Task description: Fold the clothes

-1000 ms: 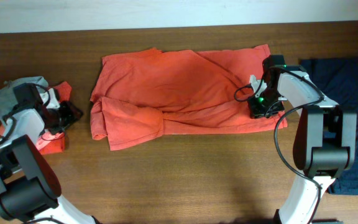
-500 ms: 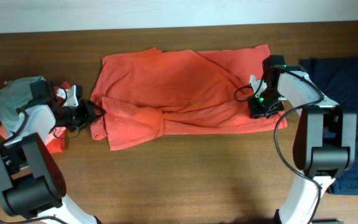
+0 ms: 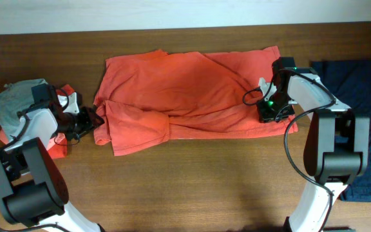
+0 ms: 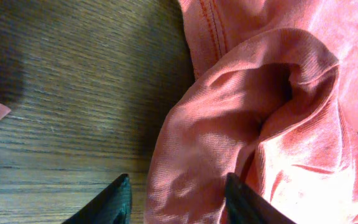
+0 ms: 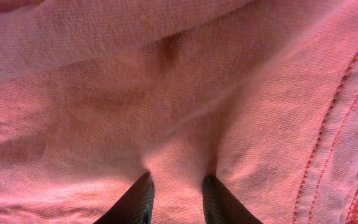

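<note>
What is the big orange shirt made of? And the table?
The orange shirt looks like soft knitted cotton or something similar: matte, with a fine knit texture, stitched hems and floppy folds. The table looks like dark wood or a wood-look top: streaky grain lines and a slight sheen.

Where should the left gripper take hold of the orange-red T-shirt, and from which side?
Grip the raised fold at the left edge of the orange-red T-shirt, coming in low from the left over the table. There the cloth stands up as a rounded ridge; most of the rest lies flatter. The left gripper is open around it.
</note>
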Robot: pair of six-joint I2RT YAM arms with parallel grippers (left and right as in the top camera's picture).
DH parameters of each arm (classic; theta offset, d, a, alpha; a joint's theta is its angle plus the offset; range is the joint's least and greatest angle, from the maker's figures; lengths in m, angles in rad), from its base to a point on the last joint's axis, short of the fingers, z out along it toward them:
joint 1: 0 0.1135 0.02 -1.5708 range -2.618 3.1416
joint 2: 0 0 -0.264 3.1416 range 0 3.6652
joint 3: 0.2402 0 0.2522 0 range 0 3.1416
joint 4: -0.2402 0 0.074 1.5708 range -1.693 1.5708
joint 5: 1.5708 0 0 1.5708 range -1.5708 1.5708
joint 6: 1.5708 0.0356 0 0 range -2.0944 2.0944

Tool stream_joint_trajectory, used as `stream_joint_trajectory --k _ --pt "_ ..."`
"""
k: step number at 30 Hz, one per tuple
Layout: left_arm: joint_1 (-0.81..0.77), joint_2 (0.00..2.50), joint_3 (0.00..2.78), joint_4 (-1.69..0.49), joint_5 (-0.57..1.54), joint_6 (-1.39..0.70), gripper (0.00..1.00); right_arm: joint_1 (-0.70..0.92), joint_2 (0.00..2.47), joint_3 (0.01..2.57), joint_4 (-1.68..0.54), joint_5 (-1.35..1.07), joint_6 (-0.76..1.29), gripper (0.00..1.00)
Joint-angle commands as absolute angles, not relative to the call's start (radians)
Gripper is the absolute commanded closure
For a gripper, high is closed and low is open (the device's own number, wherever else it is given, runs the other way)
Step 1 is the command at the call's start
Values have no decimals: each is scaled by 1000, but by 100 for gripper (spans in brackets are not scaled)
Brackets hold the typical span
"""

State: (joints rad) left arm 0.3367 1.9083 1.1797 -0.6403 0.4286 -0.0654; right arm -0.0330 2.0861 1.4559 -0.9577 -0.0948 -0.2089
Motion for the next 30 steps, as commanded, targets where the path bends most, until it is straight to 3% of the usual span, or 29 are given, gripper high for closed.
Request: stream_joint_trajectory --k 1,3,4,13,20,23,25,30 --pt "333 1906 1171 -644 422 -51 80 -35 2100 1462 -961 -100 -200 69" --pt "333 1906 1171 -644 426 -51 99 -35 2100 1462 -962 -100 -200 69" --pt "333 1906 1171 -644 426 -51 100 -35 2100 1462 -962 -100 -200 69" --pt "338 1905 1224 -602 452 -52 99 -35 2100 1462 -965 -100 -200 68" --pt "340 1905 1377 -591 236 -56 100 -35 2100 1462 -966 -92 -200 69" --pt "340 1908 1376 -631 197 -55 98 -45 2100 1462 -966 -93 -200 68" --pt "336 1908 1376 -672 202 -55 92 -53 2100 1462 -973 -94 -200 68" --pt "335 1908 1376 -822 295 -55 91 -66 2100 1459 -1027 -96 -200 68"
